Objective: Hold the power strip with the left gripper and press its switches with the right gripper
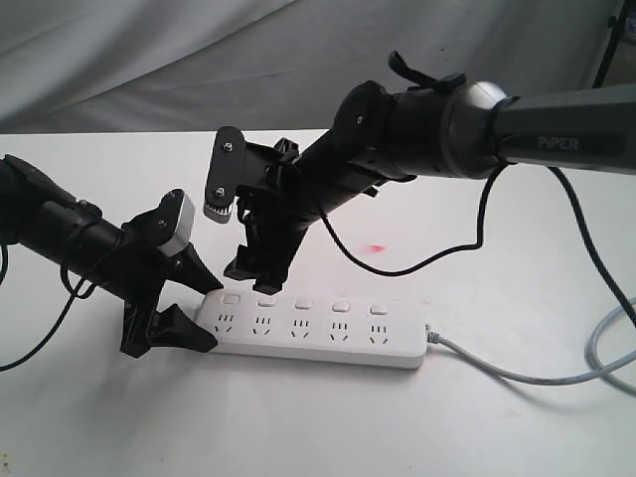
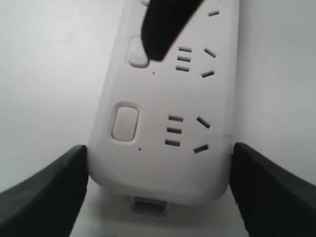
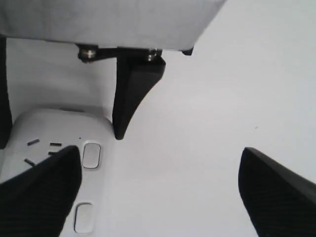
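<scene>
Left pincer (image 2: 159, 147) grips end of long flat white plastic power strip (image 1: 318, 333) on white desk (image 1: 298, 427). Right pincer (image 3: 159, 150) wide open, one black fingertip (image 2: 159, 42) at second white switch (image 2: 137, 53).

**Colour Findings: Strip, Tools, Surface**

Long flat white plastic power strip (image 1: 313, 338), dark socket slots (image 2: 174, 131); its small rounded push switches (image 1: 303, 304) white; its cable (image 1: 517, 373) grey. Slim left tool (image 1: 211, 316) matte black with a light-grey rounded block (image 1: 179, 224). Thick right tool (image 1: 255, 275) black, bolted plate (image 3: 108, 22) also black. The surface (image 1: 447, 219) white, one small pink-red spot (image 1: 375, 246). Creased cloth backdrop (image 1: 149, 60) grey.
</scene>
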You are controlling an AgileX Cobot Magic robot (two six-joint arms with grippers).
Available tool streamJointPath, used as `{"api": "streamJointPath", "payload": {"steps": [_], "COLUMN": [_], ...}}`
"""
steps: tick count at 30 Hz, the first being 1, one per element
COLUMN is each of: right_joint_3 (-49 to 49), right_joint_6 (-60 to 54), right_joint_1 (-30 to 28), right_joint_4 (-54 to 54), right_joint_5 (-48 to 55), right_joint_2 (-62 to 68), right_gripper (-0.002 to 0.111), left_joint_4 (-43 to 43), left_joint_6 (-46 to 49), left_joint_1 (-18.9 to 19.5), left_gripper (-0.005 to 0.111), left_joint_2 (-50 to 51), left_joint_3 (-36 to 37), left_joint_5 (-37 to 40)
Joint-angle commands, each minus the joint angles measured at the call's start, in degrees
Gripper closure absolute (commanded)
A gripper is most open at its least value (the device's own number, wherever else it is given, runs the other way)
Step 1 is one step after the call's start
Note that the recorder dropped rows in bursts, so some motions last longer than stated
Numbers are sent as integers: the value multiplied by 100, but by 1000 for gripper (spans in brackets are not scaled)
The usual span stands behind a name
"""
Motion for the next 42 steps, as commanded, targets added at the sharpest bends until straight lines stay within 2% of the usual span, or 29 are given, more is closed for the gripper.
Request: {"api": "streamJointPath", "payload": {"steps": [1, 8, 42], "right_joint_3": [30, 40, 40], "right_joint_6": [176, 176, 77], "right_joint_1": [-200, -395, -395], "right_joint_4": [-164, -101, 31], "right_joint_5": [278, 628, 267], "right_joint_2": [-55, -55, 551], "right_gripper": [29, 29, 29], "left_joint_4": [175, 175, 175], "left_joint_6": [-14, -14, -14], "left_joint_1": [-40, -40, -40], "left_gripper": [51, 51, 51], "left_joint_2": [151, 151, 151], "left_joint_3": [28, 28, 28], "left_joint_5": [-310, -310, -310]}}
